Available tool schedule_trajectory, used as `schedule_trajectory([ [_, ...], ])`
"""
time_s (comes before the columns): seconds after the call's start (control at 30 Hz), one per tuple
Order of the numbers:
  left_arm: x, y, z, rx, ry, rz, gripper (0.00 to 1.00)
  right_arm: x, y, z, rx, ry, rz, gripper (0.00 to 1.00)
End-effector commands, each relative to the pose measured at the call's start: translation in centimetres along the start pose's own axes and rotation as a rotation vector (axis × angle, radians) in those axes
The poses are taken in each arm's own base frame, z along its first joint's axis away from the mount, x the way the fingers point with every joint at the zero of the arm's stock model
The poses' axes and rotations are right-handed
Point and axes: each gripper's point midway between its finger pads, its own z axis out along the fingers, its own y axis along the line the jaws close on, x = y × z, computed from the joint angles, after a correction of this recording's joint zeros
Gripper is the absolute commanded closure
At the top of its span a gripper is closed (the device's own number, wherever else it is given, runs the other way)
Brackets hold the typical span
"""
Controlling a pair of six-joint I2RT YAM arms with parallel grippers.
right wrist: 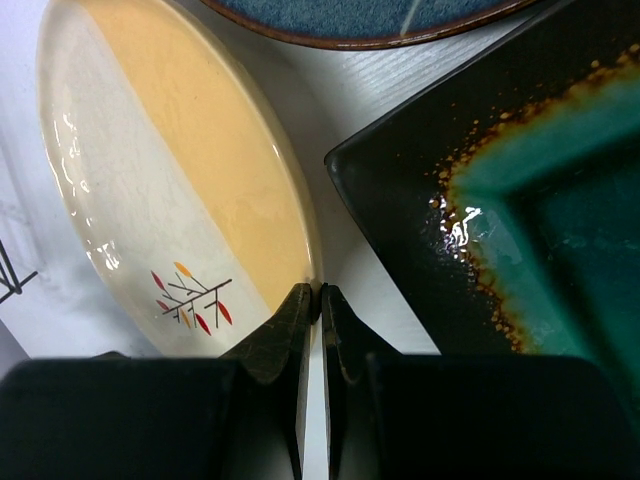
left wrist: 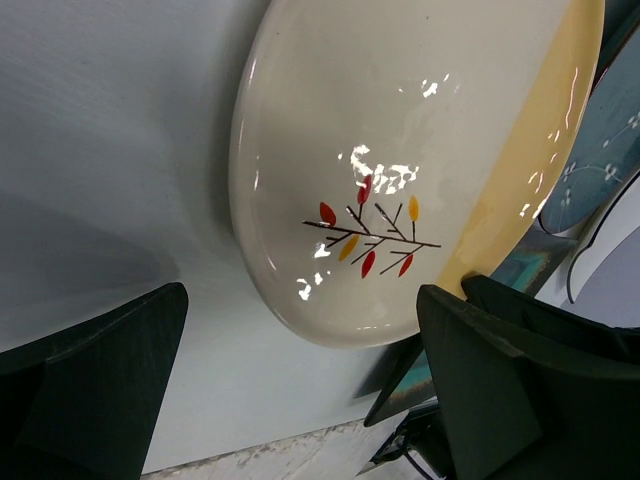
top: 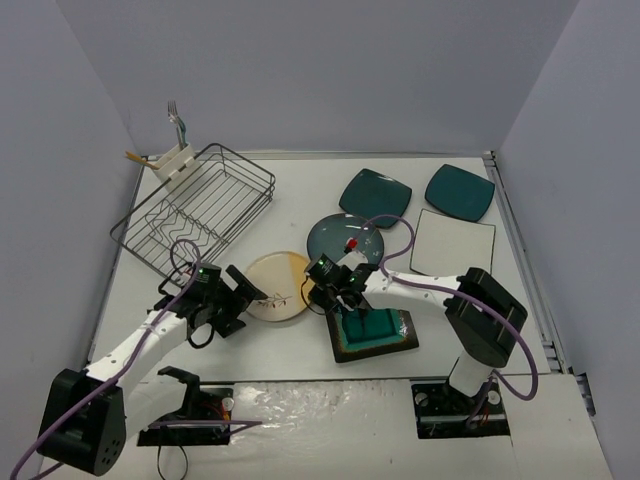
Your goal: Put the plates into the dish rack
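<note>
White table (top: 300,345) walled by pale panels on three sides; the dish rack (top: 195,210) sits at ten o'clock, skewed to the table edges, with its white caddy (top: 178,160) and fork (top: 175,115) on the far corner by the left wall. A stretch of bare table lies between the rack's near rim and the cream-and-tan plate (top: 278,286), which is held tilted up off the table just left of centre.

My left gripper (top: 248,303) sits at the plate's eight o'clock edge with fingers (left wrist: 90,385) spread wide and holding nothing; the rim lies between them, untouched as far as I can see. My right gripper (right wrist: 318,295) is pressed closed, tips together at that plate's four o'clock rim, gripping it. A thin strip of table separates that rim from the brown-rimmed teal square (top: 375,330), at five o'clock from centre.

The round grey-blue plate (top: 335,240) is near both, at twelve from the square; the white square plate (top: 452,243) lies just beside it at three o'clock, near the right wall; two dark teal plates (top: 374,192) (top: 459,190) sit apart at one o'clock along the far edge.
</note>
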Motion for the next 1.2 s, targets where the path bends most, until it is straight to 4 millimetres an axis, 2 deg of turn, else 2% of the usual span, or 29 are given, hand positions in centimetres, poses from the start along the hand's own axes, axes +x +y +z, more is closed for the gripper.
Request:
schedule_trajectory([
  [0.0,-0.9,-3.5,0.4,0.103,-0.027,-0.026,0.03,-1.6,5.7,-3.5,-0.17,-0.001,0.089,1.0],
  [0.27,-0.5,-3.5,1.5,0.101,-0.04,-0.084,0.05,-1.5,5.2,-3.9,-0.191,0.052,0.142,1.0],
  [0.53,-0.6,-4.2,1.8,0.133,-0.084,-0.127,0.14,-1.1,4.4,-3.9,-0.189,0.093,0.161,1.0],
  [0.6,-0.8,-4.3,1.9,0.135,-0.098,-0.137,0.22,-1.1,4.8,-4.0,-0.214,0.094,0.165,1.0],
  [0.7,-0.7,-4.5,2.0,0.142,-0.105,-0.148,0.3,-1.1,4.6,-4.0,-0.214,0.1,0.166,1.0],
  [0.77,-1.0,-5.4,1.8,0.173,-0.122,-0.151,0.36,-1.0,4.4,-4.0,-0.213,0.105,0.165,1.0],
  [1.0,-1.3,-5.6,1.7,0.19,-0.15,-0.174,0.58,-0.4,4.0,-4.1,-0.218,0.138,0.164,1.0],
  [1.17,-1.8,-6.1,0.9,0.222,-0.184,-0.185,0.78,-0.4,3.5,-4.0,-0.215,0.142,0.15,1.0],
])
